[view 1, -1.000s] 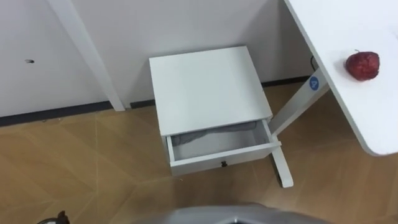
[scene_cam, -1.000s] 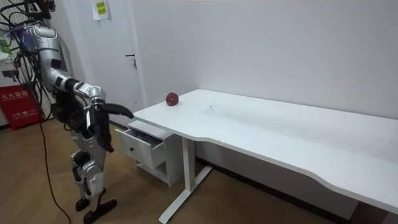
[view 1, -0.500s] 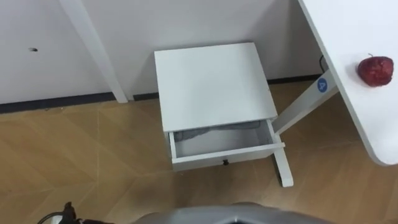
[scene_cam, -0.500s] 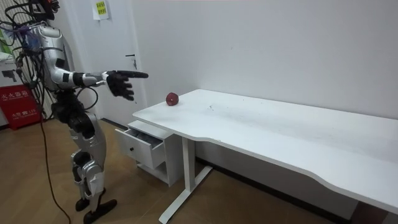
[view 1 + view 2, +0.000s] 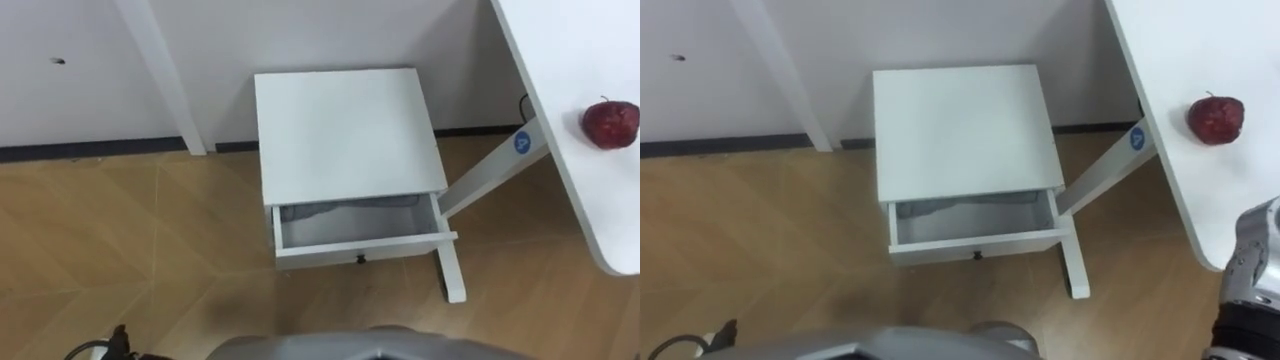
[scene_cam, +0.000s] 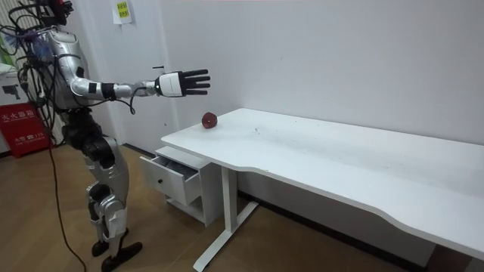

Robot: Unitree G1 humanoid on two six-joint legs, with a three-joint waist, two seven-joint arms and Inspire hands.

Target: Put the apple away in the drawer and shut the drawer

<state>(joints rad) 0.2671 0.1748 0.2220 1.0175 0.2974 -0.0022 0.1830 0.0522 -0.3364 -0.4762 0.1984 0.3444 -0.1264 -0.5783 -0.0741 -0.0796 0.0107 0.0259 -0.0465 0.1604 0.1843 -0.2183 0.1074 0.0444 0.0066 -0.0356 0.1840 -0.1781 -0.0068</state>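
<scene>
Ok so the step in hand looks like the grab. The right hand (image 6: 181, 82) is stretched out at about shoulder height, fingers straight and spread, holding nothing. It hangs above the apple (image 6: 209, 120) and short of it, so I'd say the pickup hasn't started.

My take on doing it well:
- Bring the hand forward and down until the palm is over the fruit before curling anything.
- Wrap fingers and thumb on opposite sides. It's round and smooth, so a one-sided poke would probably roll it.
- It sits near the corner of the white table (image 5: 560, 50), fairly close to the edge, so any push should go inward, away from the floor.
- The drawer (image 5: 365, 247) of the small white cabinet (image 5: 345, 130) is pulled out just beside the table leg, so a drop-in spot is ready. There's something grey at its back, can't tell what.

The apple itself is dark red and roundish, with a short stem poking up. It stands alone with nothing touching it.
</scene>
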